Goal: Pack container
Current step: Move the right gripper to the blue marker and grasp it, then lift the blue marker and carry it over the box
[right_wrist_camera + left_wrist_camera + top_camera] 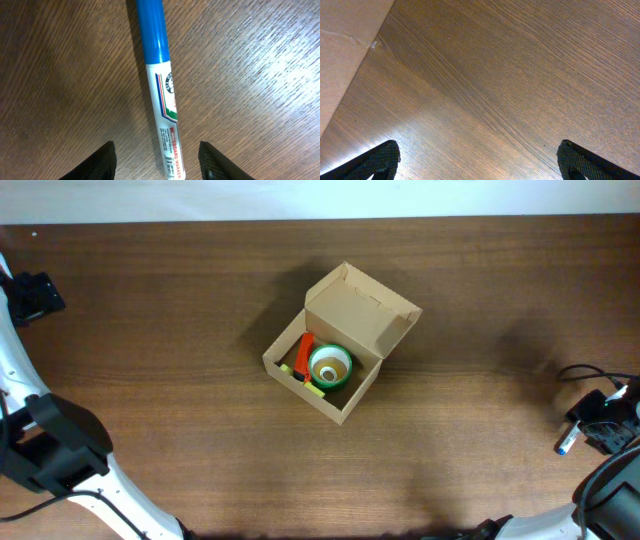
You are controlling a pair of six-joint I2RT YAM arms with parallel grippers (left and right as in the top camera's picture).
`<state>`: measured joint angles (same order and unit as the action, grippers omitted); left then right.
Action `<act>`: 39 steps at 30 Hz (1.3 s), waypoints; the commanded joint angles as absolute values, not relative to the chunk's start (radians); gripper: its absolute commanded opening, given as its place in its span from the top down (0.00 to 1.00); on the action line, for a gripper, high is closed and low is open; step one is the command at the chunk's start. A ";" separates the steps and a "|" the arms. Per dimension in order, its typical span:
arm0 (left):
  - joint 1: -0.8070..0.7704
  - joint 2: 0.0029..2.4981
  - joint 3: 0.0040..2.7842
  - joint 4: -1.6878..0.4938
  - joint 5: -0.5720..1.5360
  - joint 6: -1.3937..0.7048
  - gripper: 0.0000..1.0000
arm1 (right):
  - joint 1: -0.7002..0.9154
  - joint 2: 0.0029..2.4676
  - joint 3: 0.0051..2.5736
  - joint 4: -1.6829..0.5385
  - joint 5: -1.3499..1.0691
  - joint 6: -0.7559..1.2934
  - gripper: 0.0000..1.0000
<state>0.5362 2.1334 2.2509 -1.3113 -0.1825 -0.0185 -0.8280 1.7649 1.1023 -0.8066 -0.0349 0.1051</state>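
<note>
The container point(352, 330) is a tan cardboard box at the table's middle, its flap lid standing open at the back. Inside it are a green tape roll point(330, 367), an orange marker point(304, 352) and a yellow marker point(311, 387). At the far right a whiteboard marker point(566, 444) with a blue cap lies on the wood. My right gripper point(592, 430) hovers over it. In the right wrist view the whiteboard marker point(162, 90) lies between the open fingers point(100, 162) with a gap on each side. My left gripper point(38, 295) is at the far left, open wide over bare wood point(479, 150).
The brown wooden table point(180, 330) ends at a white strip point(300, 198) along the back. A pale tan surface point(345, 45) fills the upper left corner of the left wrist view. A black cable point(585, 372) loops near the right arm.
</note>
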 commanded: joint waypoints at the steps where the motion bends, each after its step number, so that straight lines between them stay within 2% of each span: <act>1: 0.539 2.115 2.244 -1.310 -0.179 -0.006 0.00 | -0.834 1.774 1.094 -0.807 -0.007 0.116 0.47; 4: 0.539 2.115 2.244 -1.309 -0.179 -0.006 0.00 | -0.834 1.774 1.093 -0.815 -0.002 0.117 0.46; 7: 0.539 2.115 2.244 -1.309 -0.179 -0.006 0.00 | -0.834 1.774 1.080 -0.817 0.010 0.123 0.52; 14: 0.539 2.115 2.244 -1.309 -0.179 -0.006 0.00 | -0.834 1.774 1.017 -0.751 0.013 0.141 0.52; 18: 0.539 2.115 2.244 -1.310 -0.179 -0.006 0.00 | -0.834 1.784 1.001 -0.743 0.039 0.178 0.58; 22: 0.539 2.115 2.244 -1.310 -0.179 -0.006 0.00 | -0.834 1.821 0.998 -0.737 0.038 0.200 0.79; 24: 0.539 2.115 2.244 -1.309 -0.179 -0.006 0.00 | -0.834 1.826 0.998 -0.732 0.031 0.200 0.96; 31: 0.539 2.115 2.244 -1.310 -0.179 -0.006 0.00 | -0.832 1.824 1.019 -0.727 -0.152 0.169 0.96; 36: 0.539 2.115 2.244 -1.310 -0.179 -0.006 0.00 | -0.831 1.792 1.175 -0.792 -0.270 0.086 0.96; 39: 0.539 2.115 2.244 -1.309 -0.179 -0.006 0.00 | -0.825 1.792 1.351 -0.915 -0.378 0.010 0.96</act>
